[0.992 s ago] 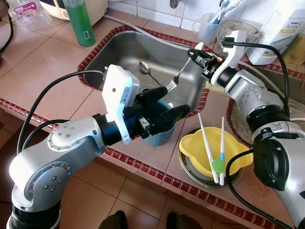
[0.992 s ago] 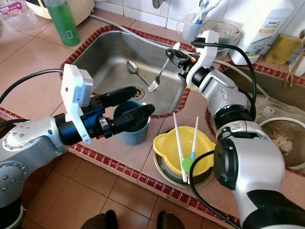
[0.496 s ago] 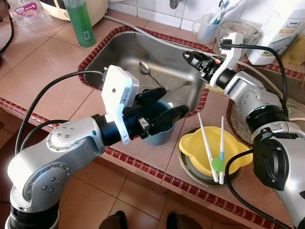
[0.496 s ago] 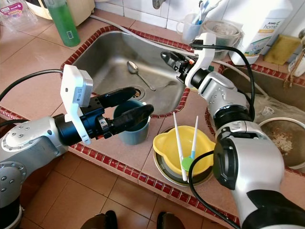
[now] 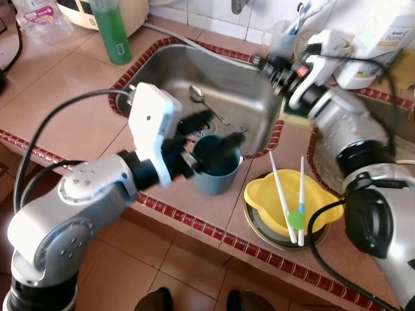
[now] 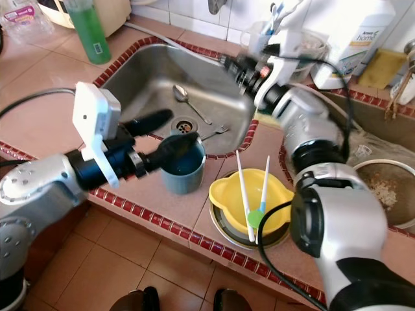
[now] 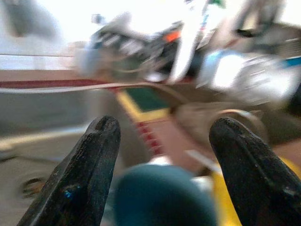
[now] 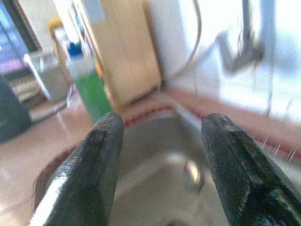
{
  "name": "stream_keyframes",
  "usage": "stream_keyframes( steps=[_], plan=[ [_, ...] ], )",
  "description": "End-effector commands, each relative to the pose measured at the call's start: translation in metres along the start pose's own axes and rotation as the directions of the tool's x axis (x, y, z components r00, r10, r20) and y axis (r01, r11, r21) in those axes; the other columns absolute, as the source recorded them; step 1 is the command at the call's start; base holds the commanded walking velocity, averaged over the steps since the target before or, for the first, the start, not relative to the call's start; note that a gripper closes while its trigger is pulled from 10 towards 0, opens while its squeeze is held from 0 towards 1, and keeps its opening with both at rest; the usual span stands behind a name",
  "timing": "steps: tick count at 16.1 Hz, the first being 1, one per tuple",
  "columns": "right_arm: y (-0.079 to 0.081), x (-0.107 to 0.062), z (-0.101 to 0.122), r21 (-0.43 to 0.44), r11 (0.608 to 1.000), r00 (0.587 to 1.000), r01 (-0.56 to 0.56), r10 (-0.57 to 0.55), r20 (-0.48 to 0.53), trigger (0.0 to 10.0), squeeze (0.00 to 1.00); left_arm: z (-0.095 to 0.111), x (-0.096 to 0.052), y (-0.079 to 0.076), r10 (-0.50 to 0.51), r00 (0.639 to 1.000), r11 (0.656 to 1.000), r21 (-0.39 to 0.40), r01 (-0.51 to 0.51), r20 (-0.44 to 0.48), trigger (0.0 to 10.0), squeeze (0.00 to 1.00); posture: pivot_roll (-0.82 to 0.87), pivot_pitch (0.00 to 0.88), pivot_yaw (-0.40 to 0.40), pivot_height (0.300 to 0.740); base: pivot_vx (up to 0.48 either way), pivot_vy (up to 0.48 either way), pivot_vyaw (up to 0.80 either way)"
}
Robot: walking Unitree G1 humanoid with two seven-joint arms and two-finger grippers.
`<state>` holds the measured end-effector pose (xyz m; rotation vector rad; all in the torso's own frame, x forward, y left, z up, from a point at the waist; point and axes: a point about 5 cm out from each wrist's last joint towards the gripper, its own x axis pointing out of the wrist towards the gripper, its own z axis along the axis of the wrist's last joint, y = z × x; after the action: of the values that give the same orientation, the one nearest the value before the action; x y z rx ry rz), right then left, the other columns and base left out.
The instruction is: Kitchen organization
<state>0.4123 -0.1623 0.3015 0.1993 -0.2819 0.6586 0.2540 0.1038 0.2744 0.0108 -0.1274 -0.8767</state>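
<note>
White bottle (image 6: 363, 39) lettered "home", left gripper (image 6: 167, 133) jaws wide over teal cup (image 6: 183, 170), right gripper (image 5: 262, 61) jaws spread, empty.

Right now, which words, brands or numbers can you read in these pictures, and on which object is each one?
"home": on the label of the large white bottle behind the sink; the smaller word above it is too blurred to read.
Green bottle: it has a small label, too small to read.
Clear plastic package at the far left of the counter: pink label, too blurred to read.
</note>
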Motion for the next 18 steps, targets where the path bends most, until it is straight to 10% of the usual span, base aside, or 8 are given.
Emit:
stream_keyframes(
  steps=[1, 4, 5, 6, 18],
  plan=[
    [-0.002, -0.002, 0.025, -0.053, 0.999, 0.995, 0.005, 0.000, 0.099, 10.0, 1.00, -0.001, 0.001, 0.007, 0.053, 0.999, 0.998, 0.033, -0.053, -0.003, 10.0, 0.00, -0.07, 0.175, -0.042, 0.740, 0.000, 0.000, 0.00],
    [0.001, -0.011, 0.044, -0.139, 0.990, 0.979, 0.008, 0.021, 0.205, 10.0, 1.00, -0.007, 0.003, 0.023, 0.138, 0.990, 0.989, 0.054, -0.135, -0.041, 10.0, 0.00, -0.08, 0.141, -0.026, 0.740, 0.000, 0.000, 0.00],
    [0.003, -0.015, 0.048, -0.150, 0.989, 0.974, 0.016, 0.018, 0.227, 10.0, 0.20, -0.011, 0.004, 0.027, 0.151, 0.987, 0.987, 0.064, -0.147, -0.062, 10.0, 0.00, -0.08, 0.130, -0.021, 0.740, 0.000, 0.000, 0.00],
    [0.009, -0.024, 0.043, -0.163, 0.987, 0.974, -0.001, 0.038, 0.225, 10.0, 0.00, -0.014, 0.005, 0.029, 0.150, 0.985, 0.987, 0.069, -0.144, -0.082, 10.0, 0.00, -0.09, 0.111, -0.010, 0.740, 0.000, 0.000, 0.00],
    [0.081, -0.138, 0.010, -0.111, 0.988, 0.991, -0.110, 0.117, 0.063, 10.0, 0.00, -0.020, 0.021, 0.033, -0.003, 0.992, 1.000, 0.002, 0.003, -0.124, 10.0, 0.00, -0.22, 0.073, 0.065, 0.740, 0.000, 0.000, 0.00]
  ],
)
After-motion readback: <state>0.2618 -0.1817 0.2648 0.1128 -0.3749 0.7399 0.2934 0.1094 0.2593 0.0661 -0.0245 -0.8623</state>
